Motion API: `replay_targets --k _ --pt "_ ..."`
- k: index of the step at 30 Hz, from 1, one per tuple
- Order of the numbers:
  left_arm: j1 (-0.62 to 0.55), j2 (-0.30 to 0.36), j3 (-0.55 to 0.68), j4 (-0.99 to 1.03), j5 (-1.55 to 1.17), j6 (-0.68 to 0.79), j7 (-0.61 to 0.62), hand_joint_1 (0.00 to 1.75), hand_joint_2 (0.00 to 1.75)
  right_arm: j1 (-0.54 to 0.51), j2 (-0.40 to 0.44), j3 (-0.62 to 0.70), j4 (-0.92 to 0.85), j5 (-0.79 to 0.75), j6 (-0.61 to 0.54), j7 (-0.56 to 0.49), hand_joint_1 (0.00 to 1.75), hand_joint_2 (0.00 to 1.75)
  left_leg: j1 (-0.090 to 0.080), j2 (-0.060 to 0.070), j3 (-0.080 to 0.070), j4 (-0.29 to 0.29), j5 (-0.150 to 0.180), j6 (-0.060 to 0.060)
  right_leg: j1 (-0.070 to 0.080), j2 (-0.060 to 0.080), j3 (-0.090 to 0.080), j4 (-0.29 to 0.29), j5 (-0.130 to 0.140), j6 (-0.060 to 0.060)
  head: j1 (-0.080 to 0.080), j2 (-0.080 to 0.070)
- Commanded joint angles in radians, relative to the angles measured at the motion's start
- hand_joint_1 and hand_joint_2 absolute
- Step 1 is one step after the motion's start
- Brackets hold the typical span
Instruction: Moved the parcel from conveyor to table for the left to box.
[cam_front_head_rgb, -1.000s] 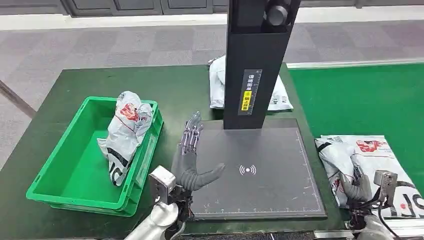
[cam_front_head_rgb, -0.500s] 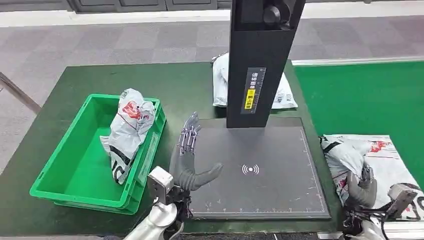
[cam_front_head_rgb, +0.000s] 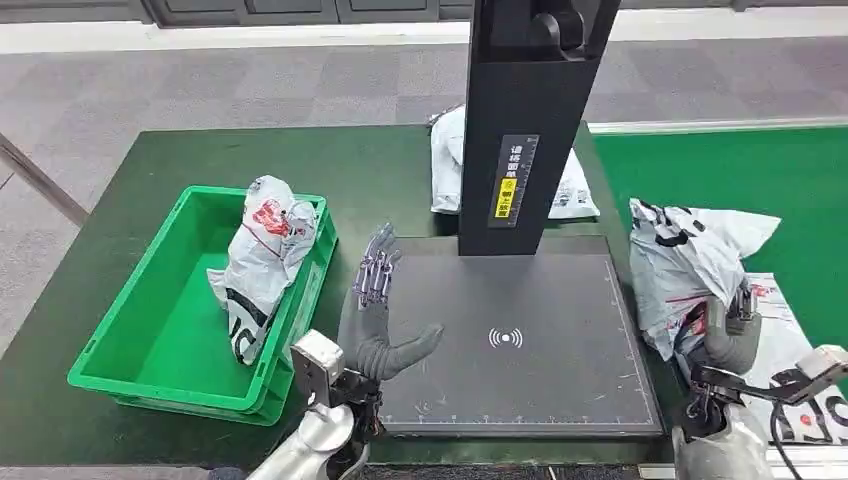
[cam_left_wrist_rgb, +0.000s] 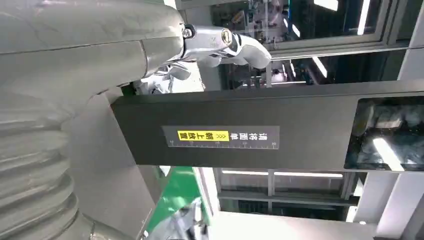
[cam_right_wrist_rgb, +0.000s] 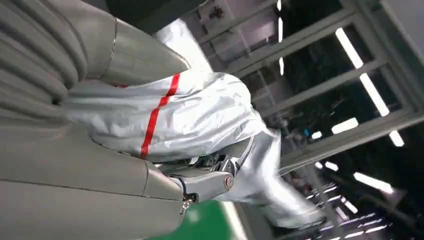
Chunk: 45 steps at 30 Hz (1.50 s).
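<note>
Now the right hand (cam_front_head_rgb: 728, 335) has its fingers clamped on a grey-white parcel (cam_front_head_rgb: 680, 255), which bulges up and away from the grasp, its long axis running from the fingers toward the far edge of the conveyor (cam_front_head_rgb: 760, 190). The right wrist view confirms it: fingers (cam_right_wrist_rgb: 210, 177) and thumb wrap the crumpled plastic with its red stripe. That parcel hangs over the seam where the conveyor's green belt meets the table's (cam_front_head_rgb: 180, 170) right edge, just beside the black scanner plate (cam_front_head_rgb: 520, 350). Judging from this, the coming move is a carry toward the robot's left, over the plate. The left hand (cam_front_head_rgb: 378, 320) waits at the plate's left edge, fingers apart and empty, well apart from the parcel, beside the green bin (cam_front_head_rgb: 130, 330) near the table's left edge.
</note>
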Motion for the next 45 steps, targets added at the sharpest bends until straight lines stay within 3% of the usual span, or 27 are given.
replay_targets --k 1,5,7,11,15,19,24,28,45 --pt "0.007 0.023 0.017 0.009 0.003 -0.014 0.005 0.00 1.75 -0.049 0.002 0.080 -0.189 -0.138 -0.044 0.000 1.75 1.75 0.000 0.000 0.002 0.000 0.001 0.001 0.000 -0.001 -0.001 0.000 0.001 0.000 0.000 0.000" --pt "0.006 0.025 0.024 -0.003 0.003 -0.024 0.005 0.00 1.75 -0.010 -0.002 0.146 -0.308 -0.208 0.037 0.056 1.75 1.75 -0.002 -0.009 0.006 0.002 0.003 0.004 -0.001 -0.010 0.001 0.000 0.000 0.001 0.000 0.000" --pt "-0.010 0.026 0.014 0.001 0.002 -0.036 0.005 0.00 1.75 0.029 -0.008 0.273 -0.355 -0.160 0.096 0.103 1.75 1.75 -0.002 -0.011 0.005 0.002 0.003 0.004 -0.001 -0.011 0.001 0.000 0.000 0.001 0.000 0.000" --pt "-0.023 0.025 0.007 0.006 0.003 -0.044 0.004 0.00 1.75 0.058 0.008 0.349 -0.370 -0.118 0.093 0.077 1.75 1.75 -0.001 -0.009 0.006 0.001 0.003 0.004 0.000 -0.010 0.002 -0.002 0.001 0.001 0.000 0.000" --pt "-0.039 0.038 -0.009 0.016 0.020 -0.069 -0.001 0.00 1.75 0.101 -0.059 0.599 -0.391 0.061 0.210 0.029 1.75 1.75 -0.001 -0.012 0.006 0.002 0.004 0.004 0.000 -0.013 0.002 -0.002 0.001 0.001 0.000 0.000" --pt "-0.038 0.054 -0.014 0.023 0.043 -0.070 -0.016 0.00 1.75 0.137 -0.098 0.797 -0.404 0.189 0.212 0.000 1.75 1.75 -0.001 -0.011 0.006 0.001 0.005 0.005 0.000 -0.012 0.004 -0.003 0.002 0.001 0.000 0.000" --pt "-0.036 0.056 -0.013 0.020 0.044 -0.070 -0.016 0.00 1.75 0.140 -0.100 0.798 -0.407 0.189 0.212 0.000 1.75 1.75 -0.001 -0.012 0.006 0.001 0.006 0.005 0.000 -0.013 0.003 -0.002 0.002 0.002 0.000 0.000" --pt "-0.018 0.061 -0.011 0.007 0.038 -0.075 -0.016 0.00 1.75 0.112 -0.135 0.929 -0.307 0.243 0.309 0.000 1.75 1.75 -0.001 -0.014 0.006 0.001 0.006 0.005 0.001 -0.015 0.005 -0.004 0.002 0.002 0.000 0.000" --pt "0.007 0.051 -0.004 -0.011 0.002 -0.067 -0.016 0.00 1.75 0.095 -0.156 1.008 -0.188 0.272 0.222 0.000 1.75 1.75 -0.002 -0.015 0.004 0.003 0.006 0.007 0.000 -0.015 0.004 -0.003 0.003 0.007 0.000 0.000"
